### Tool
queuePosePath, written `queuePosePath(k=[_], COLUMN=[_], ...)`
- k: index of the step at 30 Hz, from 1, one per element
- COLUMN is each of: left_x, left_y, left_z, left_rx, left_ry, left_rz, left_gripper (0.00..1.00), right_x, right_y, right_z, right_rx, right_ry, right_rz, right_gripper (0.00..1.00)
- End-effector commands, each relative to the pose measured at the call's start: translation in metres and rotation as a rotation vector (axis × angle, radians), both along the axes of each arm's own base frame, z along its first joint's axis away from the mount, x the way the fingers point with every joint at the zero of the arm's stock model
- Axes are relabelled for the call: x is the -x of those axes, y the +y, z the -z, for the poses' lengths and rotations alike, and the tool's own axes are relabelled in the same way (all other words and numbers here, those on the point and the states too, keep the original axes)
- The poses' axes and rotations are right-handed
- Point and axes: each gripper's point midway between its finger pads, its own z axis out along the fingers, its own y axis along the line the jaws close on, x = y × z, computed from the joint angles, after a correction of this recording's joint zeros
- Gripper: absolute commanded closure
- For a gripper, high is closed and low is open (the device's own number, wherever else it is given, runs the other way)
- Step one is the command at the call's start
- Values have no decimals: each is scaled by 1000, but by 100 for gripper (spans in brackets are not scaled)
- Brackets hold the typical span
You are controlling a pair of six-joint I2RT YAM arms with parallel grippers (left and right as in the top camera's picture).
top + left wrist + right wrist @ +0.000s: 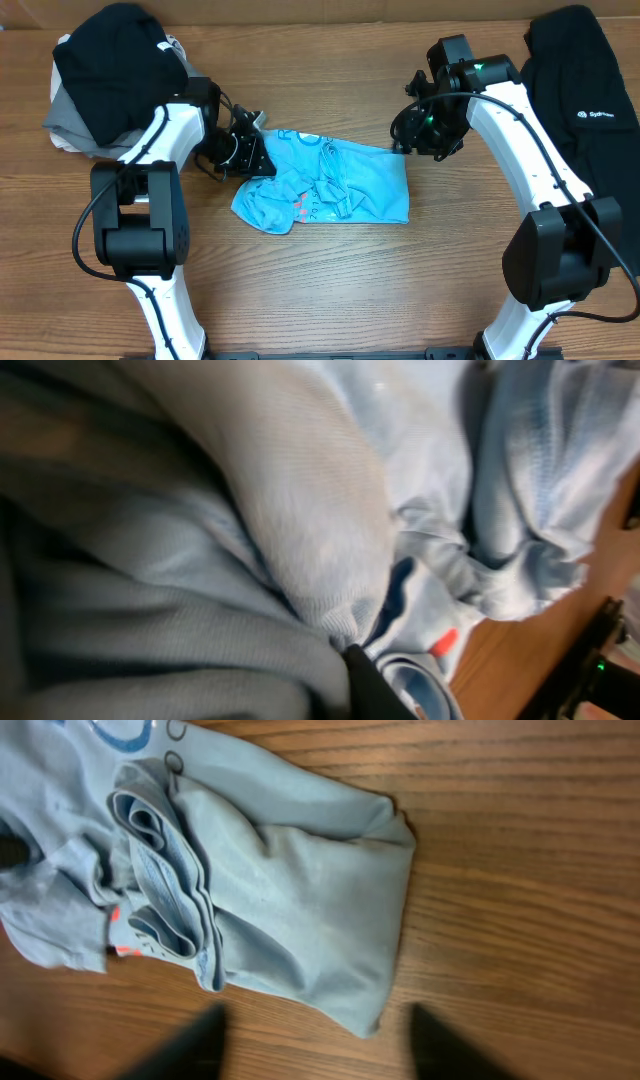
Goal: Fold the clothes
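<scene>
Wooden table (330, 290) throughout. Upper left, a black-and-grey pile (105, 80). Next, the left gripper (243, 150) sits on the left edge of the crumpled light-blue T-shirt (345, 185), mid-table; cloth crowds its jaws, nearly shut, can't tell if still closing. The right gripper (415, 135) hovers released over the shirt's upper-right corner. Far right, a black garment (585, 110). Flattening step, I'd say: next, pinch that corner.

matt knit t-shirt (350, 180) on smooth wood-grain table (330, 280).
</scene>
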Motion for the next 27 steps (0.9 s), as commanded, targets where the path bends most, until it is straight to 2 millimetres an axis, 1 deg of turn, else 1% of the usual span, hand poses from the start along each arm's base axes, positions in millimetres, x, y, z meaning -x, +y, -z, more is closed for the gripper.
queuePosePath(k=[1,2,3,7,12,14,16,18,21,23,24,27], left_x=[2,2,3,-2,-18,-20,-21,-20,-15,-11,-9,-5], left_y=[10,10,11,16,29,29,26,19,2,-14,-26,-60], left_z=[12,12,9,-11,-60,-80,-94,-103,-105,-105,-105,-105], left_rx=[-122,-121,-121,-150,-247,-269,-273,-271,-270,-271,-270,-263], left_ry=[61,63,80,86,39,18,-1,-14,-18,-19,-28,-56], left_rz=[-61,-63,-84,-95,-94,-87,-79,-64,-22,8,25,67], left_gripper=[90,94,96,96,96,96,96,96,96,96,96,96], right_x=[1,2,5,13,19,23,25,25,26,25,24,17], right_y=[-1,-1,1,17,34,39,41,42,43,42,42,37], right_z=[-10,-9,-5,5,24,34,44,55,64,64,62,50], right_rx=[7,7,-11,-111,-220,-252,-274,-282,-288,-289,-293,-313], right_ry=[-30,-25,-15,23,42,49,50,49,45,43,39,22], right_rz=[0,-1,-3,-16,-35,-38,-34,-18,-11,-10,-9,5], right_gripper=[92,96,96,96,96,96,96,96,96,96,96,96])
